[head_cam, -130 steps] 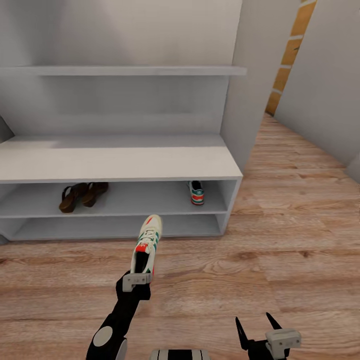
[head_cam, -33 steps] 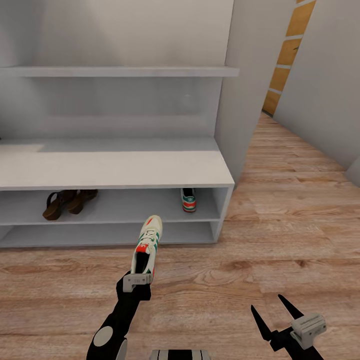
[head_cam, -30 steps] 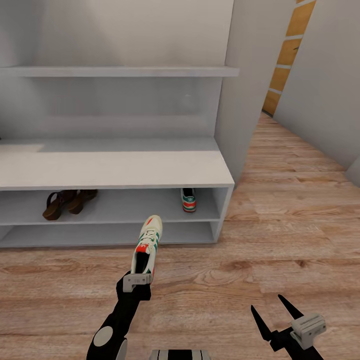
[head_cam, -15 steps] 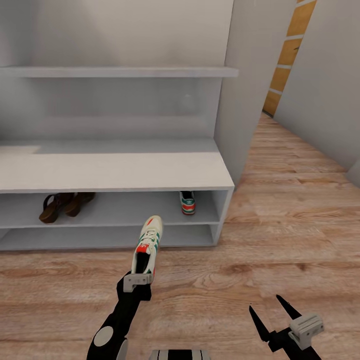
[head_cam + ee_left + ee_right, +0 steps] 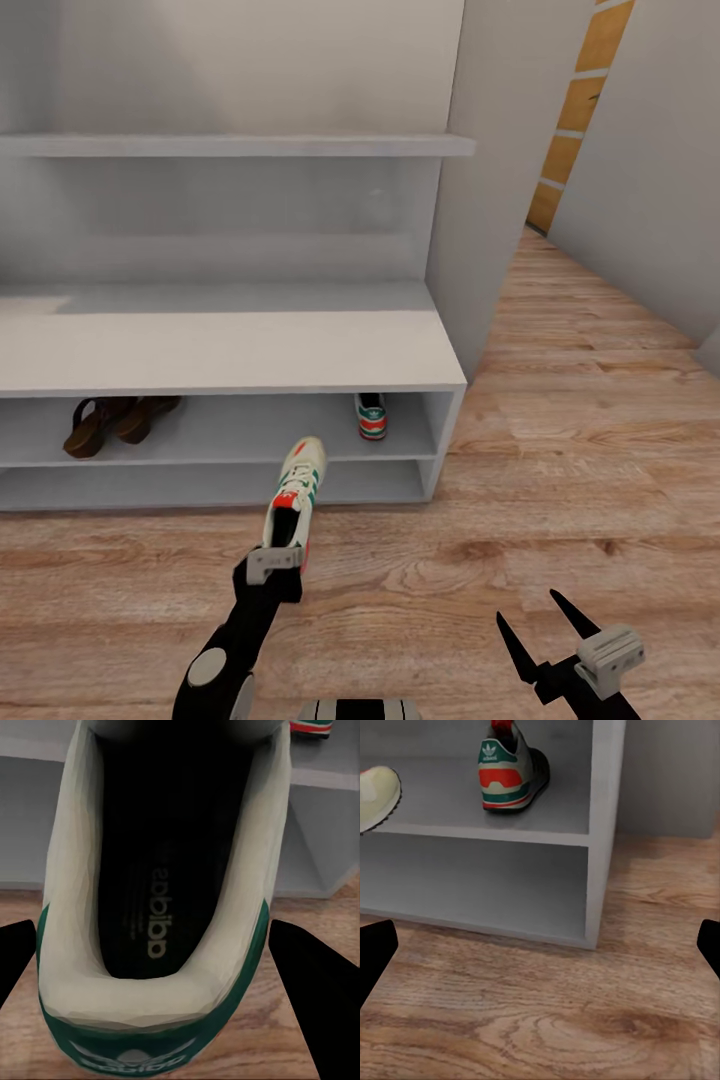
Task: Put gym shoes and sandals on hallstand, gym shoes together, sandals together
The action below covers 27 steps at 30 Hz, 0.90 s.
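The left gripper is clamping the heel of one white gym shoe, holding it off the corridor floor with its toe pointing toward the hallstand, just in front of the two shoe tiers. In the left wrist view this held gym shoe is showing its dark insole printed with "adidas" in pale letters, a green heel tab carrying a white trefoil logo, and the same word below it, partly cut off. The second gym shoe is sitting on the upper tier near the right end, heel facing out; the right wrist view is showing its heel with a white trefoil on green above a red-orange band, with "adidas" in small letters beneath the trefoil. The two sandals, dark brown, are lying side by side on the same tier toward the left end, well apart from that sneaker. The right gripper is hanging low over the floor at the robot's right, its black fingers spread and holding nothing. The lower tier and the thick flat top are showing bare grey-white surfaces.
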Available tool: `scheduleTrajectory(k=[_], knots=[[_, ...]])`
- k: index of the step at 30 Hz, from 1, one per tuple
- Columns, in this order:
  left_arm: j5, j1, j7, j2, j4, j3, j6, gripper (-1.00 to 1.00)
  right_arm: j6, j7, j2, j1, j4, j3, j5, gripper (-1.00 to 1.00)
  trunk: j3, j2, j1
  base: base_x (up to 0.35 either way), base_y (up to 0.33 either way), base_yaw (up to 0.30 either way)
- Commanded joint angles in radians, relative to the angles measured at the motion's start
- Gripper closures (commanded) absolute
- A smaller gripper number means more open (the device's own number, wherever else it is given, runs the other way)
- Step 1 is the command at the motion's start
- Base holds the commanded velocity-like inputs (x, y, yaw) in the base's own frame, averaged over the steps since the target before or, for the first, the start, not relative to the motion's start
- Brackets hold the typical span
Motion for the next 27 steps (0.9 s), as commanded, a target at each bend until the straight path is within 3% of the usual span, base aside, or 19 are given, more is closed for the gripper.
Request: scheduleTrajectory(k=[1,9,13,21,27], knots=[[0.003,-0.003,0.000,-0.001,-0.002,0.000,0.022,1.00,0.000,0.000,0.000,0.000,0.000,0.000,0.000,-1.00,0.000,0.000,0.000,0.013,-0.005,0.000],[0.014,-0.051,0.001,-0.011,-0.003,-0.003,0.146,1.00,0.000,0.000,0.000,0.000,-0.001,0.001,0.000,-1.00,0.000,0.000,0.000,0.007,-0.003,0.000],[0.015,-0.066,0.003,-0.021,-0.001,-0.004,0.175,1.00,0.001,0.000,0.000,0.000,-0.001,0.002,0.000,-1.00,0.000,0.000,0.000,0.002,-0.001,0.000],[0.018,-0.084,0.013,-0.034,0.001,-0.004,0.201,1.00,0.001,0.000,0.000,0.000,-0.002,0.002,0.000,-1.00,0.000,0.000,0.000,0.000,0.000,0.000],[0.050,-0.103,0.058,-0.034,0.015,-0.004,0.206,1.00,0.001,0.000,0.000,0.000,-0.002,0.003,0.002,-1.00,0.000,0.000,0.000,0.000,0.000,0.000]])
